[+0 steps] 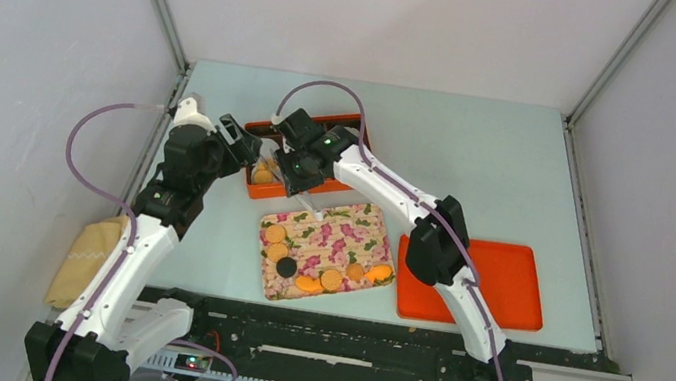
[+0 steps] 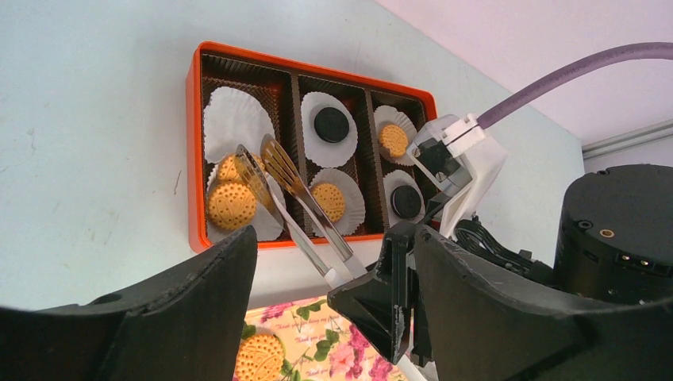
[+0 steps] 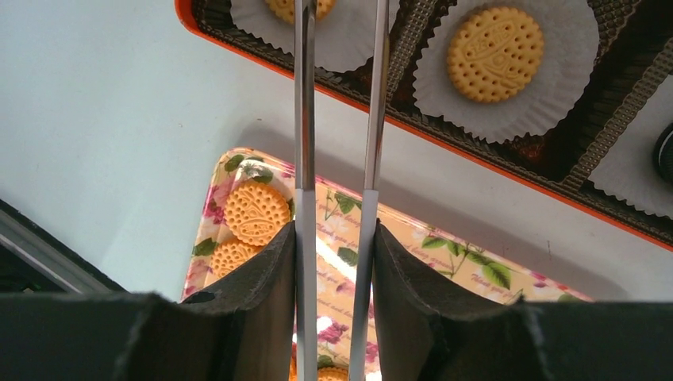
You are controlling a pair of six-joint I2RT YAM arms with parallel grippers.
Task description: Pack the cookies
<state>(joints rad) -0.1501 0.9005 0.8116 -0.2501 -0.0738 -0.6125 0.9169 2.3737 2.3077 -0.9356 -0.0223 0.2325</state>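
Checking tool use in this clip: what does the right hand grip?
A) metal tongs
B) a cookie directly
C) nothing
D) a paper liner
A: the right hand is clamped on the handles of the metal tongs, whose tips reach over the orange box.

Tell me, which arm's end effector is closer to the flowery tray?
Right. The right end effector, gripping tongs, hangs just past the far edge of the flowery tray. The left end effector is farther off, at the left end of the orange box.
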